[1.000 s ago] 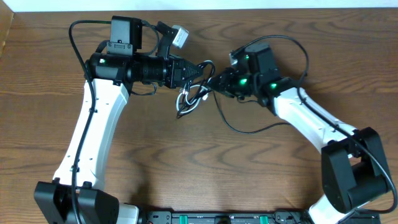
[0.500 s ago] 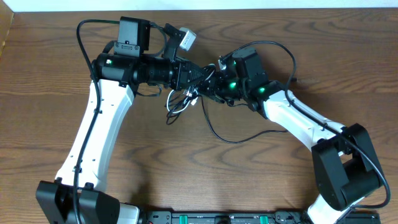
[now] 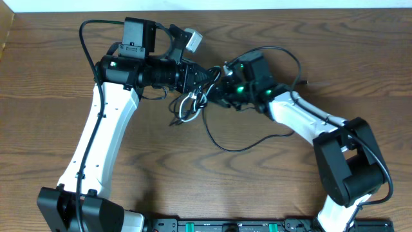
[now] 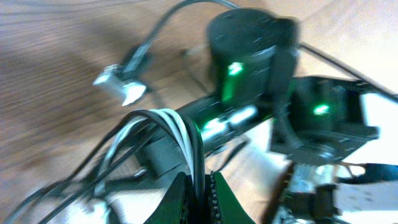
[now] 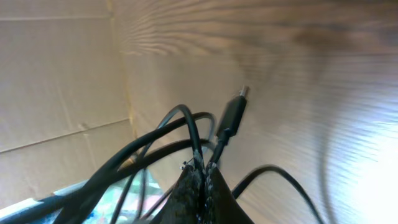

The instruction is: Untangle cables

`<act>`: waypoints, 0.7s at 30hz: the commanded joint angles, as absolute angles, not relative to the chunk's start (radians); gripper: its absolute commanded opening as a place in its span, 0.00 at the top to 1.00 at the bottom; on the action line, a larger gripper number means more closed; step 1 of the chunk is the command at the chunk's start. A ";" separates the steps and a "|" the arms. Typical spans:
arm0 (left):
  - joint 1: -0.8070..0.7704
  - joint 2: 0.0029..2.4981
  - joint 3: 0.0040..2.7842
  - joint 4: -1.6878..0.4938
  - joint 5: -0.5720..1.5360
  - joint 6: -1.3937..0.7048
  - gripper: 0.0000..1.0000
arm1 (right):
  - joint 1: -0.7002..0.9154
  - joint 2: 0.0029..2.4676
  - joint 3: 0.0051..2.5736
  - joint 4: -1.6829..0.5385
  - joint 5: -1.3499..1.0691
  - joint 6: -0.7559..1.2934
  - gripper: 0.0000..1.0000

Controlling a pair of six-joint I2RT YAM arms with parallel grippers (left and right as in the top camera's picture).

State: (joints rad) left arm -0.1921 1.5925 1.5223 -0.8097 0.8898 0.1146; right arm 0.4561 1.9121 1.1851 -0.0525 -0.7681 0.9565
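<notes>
1. Locate the cables (image 3: 188, 107) as a small tangle of loops at the far middle of the table (image 3: 193, 187). Place it just off the meeting point of the two tools, toward the robot's base and the left arm's side.
2. Do not assume that the tangle rests on the wood; cannot tell from above.
3. Note the left gripper (image 4: 200, 190) pinched fully shut on several strands. Among them, find the white cable (image 4: 185, 127) arching up out of the jaws beside black ones.
4. Note the right gripper (image 5: 203, 183) likewise pinched fully shut, on black strands only as far as its wrist view shows. Find one plug (image 5: 229, 119) hanging free just beyond the fingertips.
5. Take the two grip points as nearly touching in the overhead view, tool facing tool along one line across the table.
6. Treat that line as the axis of the coming move. Judge a pull-apart along it as the likely need, with the tangle off to one side of the line and not between the tips.
7. Count neither arm as nearer, since both already hold the bundle.
8. Follow the loose black cord (image 3: 225, 145) from the tangle in a wide curve over the table toward the right arm.
9. Read no brand, label or writing: none legible. Record only green lamps (image 4: 235, 67) on the right arm's housing.
</notes>
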 commanded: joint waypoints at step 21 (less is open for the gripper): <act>-0.196 1.627 1.490 -0.855 0.312 -0.088 0.93 | 0.072 1.335 1.195 -0.476 -0.417 0.495 0.99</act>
